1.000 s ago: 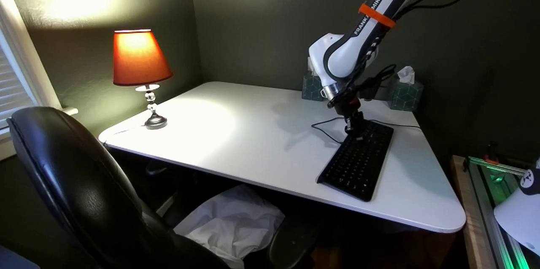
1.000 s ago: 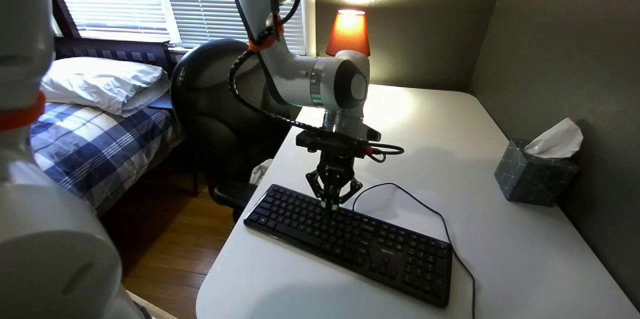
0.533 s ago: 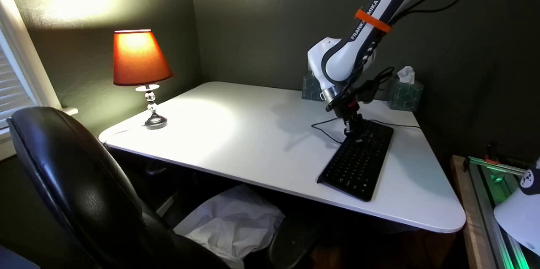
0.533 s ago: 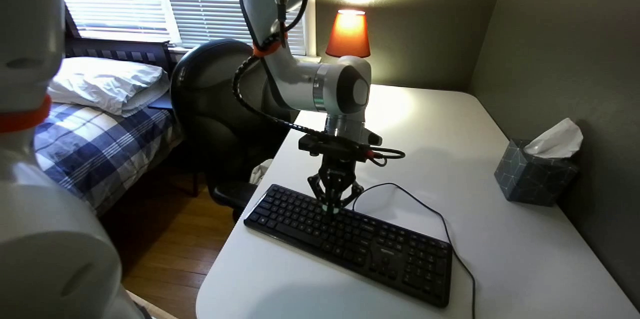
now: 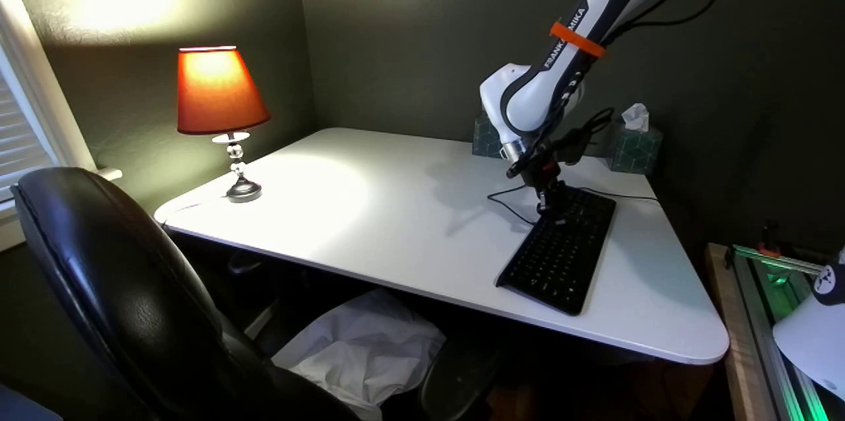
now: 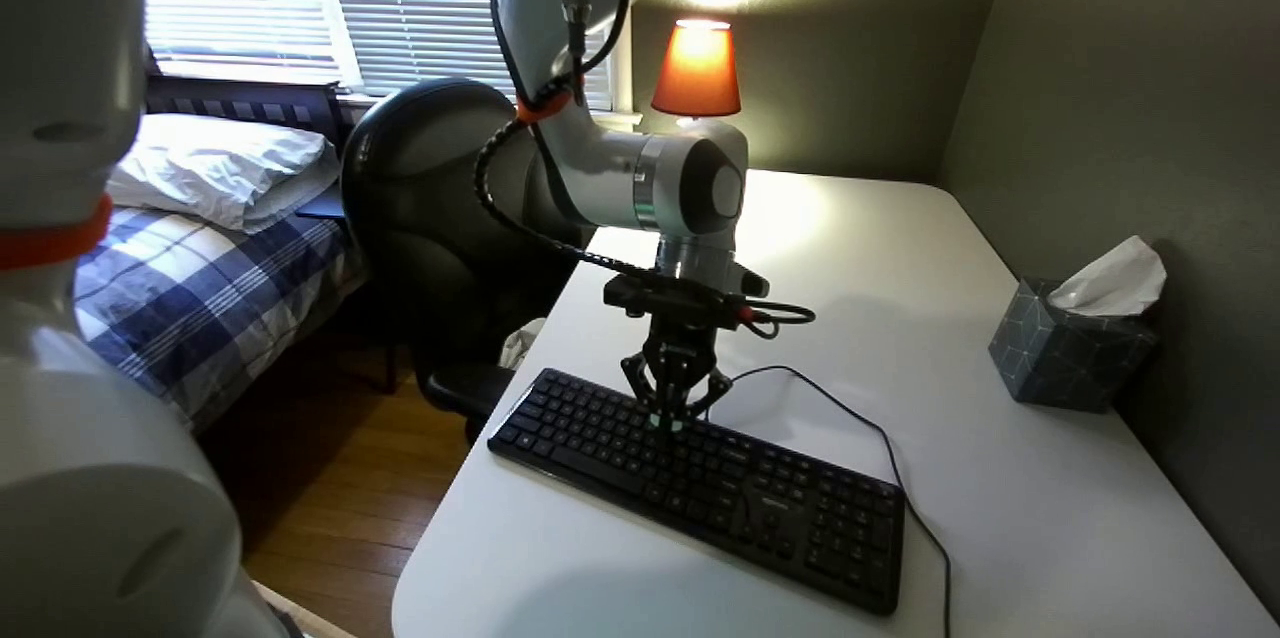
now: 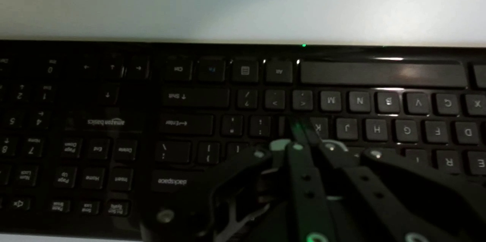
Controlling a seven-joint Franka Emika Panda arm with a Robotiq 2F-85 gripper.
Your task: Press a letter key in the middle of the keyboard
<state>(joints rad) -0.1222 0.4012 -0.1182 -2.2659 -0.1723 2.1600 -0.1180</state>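
The gripper (image 7: 303, 128) points down, its two fingers pressed together, the tips over the letter rows of the keyboard (image 6: 720, 508); whether they touch a key cannot be told. In the wrist view they hide most of what lies between the K key (image 7: 322, 125) and the semicolon key (image 7: 260, 126). There the lettering stands upside down, and both keyboard ends are cut off.

The one keyboard lies flat on the one desk (image 6: 1000, 488). In an exterior view its long axis runs from far left to near right, with the number pad (image 6: 850, 538) at the near right end and the space bar (image 6: 598, 470) along the near long edge. One cable (image 6: 850, 412) leaves the far long edge, passes beside the right end and runs out of the picture at the near side.

At far right in an exterior view stands a tissue box (image 5: 635, 149); a second tissue box (image 5: 487, 138) to its left is partly hidden by the arm (image 5: 535, 101). One lit lamp (image 5: 221, 91) stands at left. One chair (image 5: 125, 289) at near left is cut off, and a crumpled white thing (image 5: 370, 348) beside it is hard to make out.
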